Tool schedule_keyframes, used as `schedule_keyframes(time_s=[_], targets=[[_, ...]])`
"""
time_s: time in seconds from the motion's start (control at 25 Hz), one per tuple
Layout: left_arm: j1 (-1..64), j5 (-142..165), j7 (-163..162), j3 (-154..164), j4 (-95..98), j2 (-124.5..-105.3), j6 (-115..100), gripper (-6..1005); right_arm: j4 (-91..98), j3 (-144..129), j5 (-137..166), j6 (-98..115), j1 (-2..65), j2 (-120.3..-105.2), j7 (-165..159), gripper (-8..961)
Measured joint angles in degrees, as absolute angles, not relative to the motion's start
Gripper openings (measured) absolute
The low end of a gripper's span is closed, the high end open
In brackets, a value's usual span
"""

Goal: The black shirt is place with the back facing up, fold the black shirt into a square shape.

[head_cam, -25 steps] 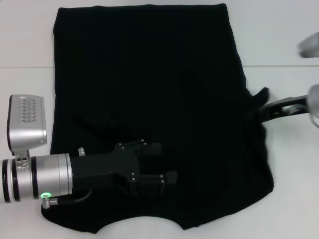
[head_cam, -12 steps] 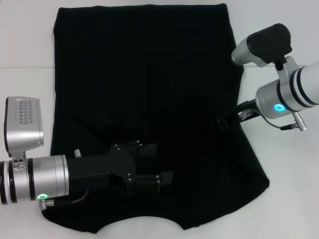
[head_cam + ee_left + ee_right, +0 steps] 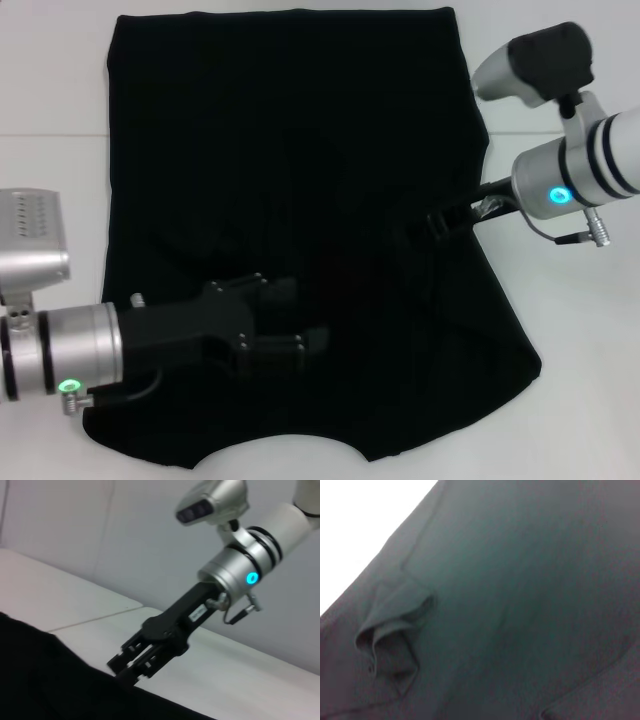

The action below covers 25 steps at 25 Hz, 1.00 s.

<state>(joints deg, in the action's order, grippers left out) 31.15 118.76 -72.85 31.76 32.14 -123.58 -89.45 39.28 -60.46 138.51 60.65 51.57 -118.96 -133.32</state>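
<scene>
- The left gripper is showing matte black, blocky fingers behind a silver cylindrical wrist glowing green.
- The right gripper is wearing slim black links, a silver black-banded cuff glowing blue, and a thin cable.

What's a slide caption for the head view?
Both grippers, left gripper and right gripper, reach over the black shirt spread on the white table.

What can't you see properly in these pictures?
- Black shirt: the head view takes in its near edge, but no lettering shows.
- Left tool: black against black cloth in the head view, so its grip is unclear.
- Right tool: in the left wrist view its tips meet the shirt edge; whether it pinches cloth is unclear.
- Right wrist view: only a puckered fold.
</scene>
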Motion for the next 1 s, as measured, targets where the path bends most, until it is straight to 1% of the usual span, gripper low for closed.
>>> schedule_keyframes(time_s=[0.08, 0.16, 0.4, 0.6, 0.76, 1.0], targets=[[30.73, 118.8, -74.52, 31.01, 33.09, -123.37, -89.68, 888, 39.38, -60.26, 137.3, 60.69, 51.09, -118.77, -132.92, 376], [30.27, 118.83, -76.05, 30.59, 34.22, -123.23, -90.08, 888, 39.41, -59.45, 134.83, 60.97, 50.08, -118.36, -131.3, 618], [28.43, 120.18, -82.32, 30.3, 39.0, -122.56, -92.22, 887, 39.41, -57.26, 129.2, 62.78, 47.44, -118.04, -125.94, 857], [26.71, 126.82, -88.08, 27.74, 44.27, -121.91, -95.27, 887, 38.81, -54.36, 118.87, 67.87, 43.79, -118.24, -113.27, 946], [25.06, 131.93, -88.01, 22.96, 48.21, -121.9, -96.73, 887, 37.97, -53.96, 111.27, 70.3, 41.12, -118.79, -104.25, 944], [22.22, 135.31, -87.85, 19.91, 53.32, -122.03, -96.61, 887, 35.67, -53.96, 109.12, 69.39, 41.44, -118.86, -102.23, 941]])
